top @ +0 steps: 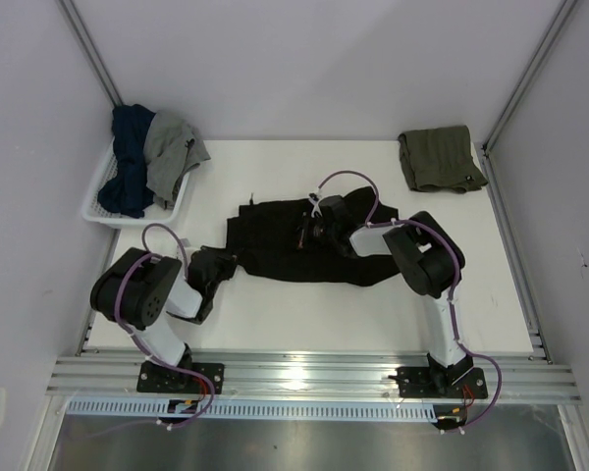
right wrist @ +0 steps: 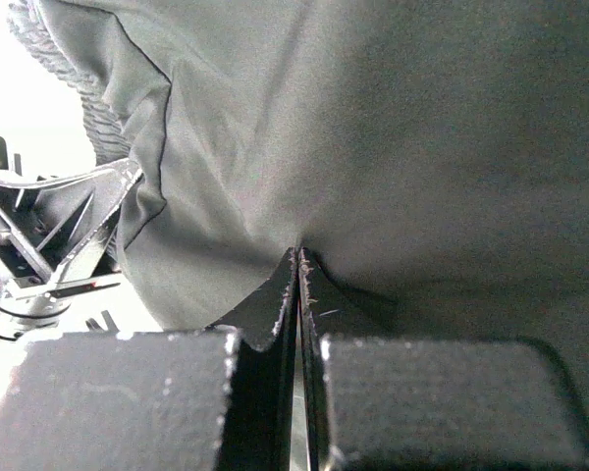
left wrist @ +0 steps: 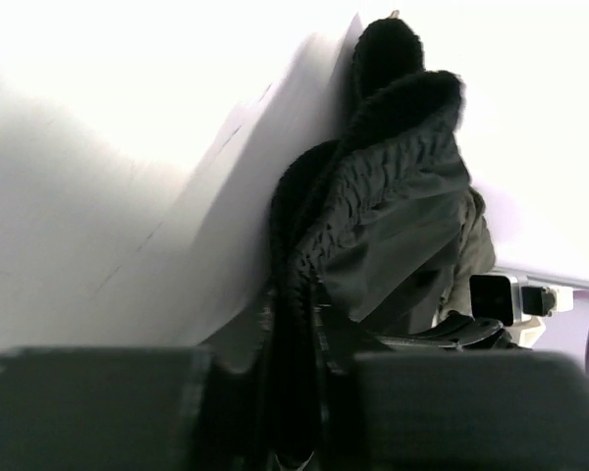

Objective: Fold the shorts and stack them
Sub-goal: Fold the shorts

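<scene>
The white basket (top: 95,209) stands at the far left corner of the table (top: 324,314); inside it lie a dark blue garment (top: 128,167) and a grey garment (top: 174,149), both crumpled and hanging a little over the rim. The olive-green shorts (top: 440,159) lie folded at the far right corner of the table, well apart from the basket and from both arms. The black shorts (top: 280,253) are spread across the middle of the table, not folded; their left end is bunched up.

The left gripper (top: 219,267) is at this bunched left end; in the left wrist view its fingers (left wrist: 98,402) stand close together with the gathered waistband filling the gap between them, so it is clamped on the black shorts. The right gripper (top: 309,234) is over the middle of the same pair; in the right wrist view its fingers (right wrist: 128,392) are pressed together and pinch a thin fold of the dark cloth, which rises like a small tent at the tips.
</scene>
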{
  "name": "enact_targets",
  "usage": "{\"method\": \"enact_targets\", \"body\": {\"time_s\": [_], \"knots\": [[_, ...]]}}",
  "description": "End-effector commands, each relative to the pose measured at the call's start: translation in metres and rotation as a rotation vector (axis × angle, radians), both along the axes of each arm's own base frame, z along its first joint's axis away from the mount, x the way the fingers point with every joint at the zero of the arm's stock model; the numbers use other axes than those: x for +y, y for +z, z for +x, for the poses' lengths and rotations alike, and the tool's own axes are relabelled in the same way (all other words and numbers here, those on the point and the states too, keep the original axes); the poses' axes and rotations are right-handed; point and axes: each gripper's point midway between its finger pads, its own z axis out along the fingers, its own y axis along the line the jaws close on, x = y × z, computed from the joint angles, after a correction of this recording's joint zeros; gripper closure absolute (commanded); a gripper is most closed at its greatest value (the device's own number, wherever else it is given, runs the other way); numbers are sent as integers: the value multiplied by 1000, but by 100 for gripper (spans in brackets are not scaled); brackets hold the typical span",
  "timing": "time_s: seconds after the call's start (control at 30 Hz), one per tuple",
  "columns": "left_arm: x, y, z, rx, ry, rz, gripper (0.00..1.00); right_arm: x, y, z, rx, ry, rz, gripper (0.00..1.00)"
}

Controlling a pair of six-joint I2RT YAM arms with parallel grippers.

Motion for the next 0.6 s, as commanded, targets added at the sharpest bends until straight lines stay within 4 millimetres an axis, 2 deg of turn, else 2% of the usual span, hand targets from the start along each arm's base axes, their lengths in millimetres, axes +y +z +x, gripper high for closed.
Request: {"method": "enact_targets", "body": {"time_s": [0.0,0.03,0.07,0.13,0.17,0.27,0.37,0.4,0.47,0.57], "knots": [[6,28,16,-98,4,123,88,-3,-3,-13,-1,16,-41,100],[8,39,18,-128,-5,165,94,-2,-5,-15,2,19,-44,100],[13,30,13,-77,-4,216,100,0,-6,-19,3,25,-46,100],[16,54,22,-112,-9,298,100,4,-8,-23,7,33,-47,100],[23,47,18,-66,-2,353,100,7,-7,-24,4,33,-45,100],[29,73,20,-116,-7,454,100,23,-5,-27,6,50,-31,100],[42,90,17,-119,-5,585,100,46,2,-33,-4,84,-28,100],[46,92,15,-113,-18,645,100,59,11,-36,-21,105,-22,100],[50,103,12,-119,-24,695,100,64,15,-36,-35,106,-31,99],[51,108,5,-132,-55,766,100,64,29,-27,-49,95,-12,96]]}}
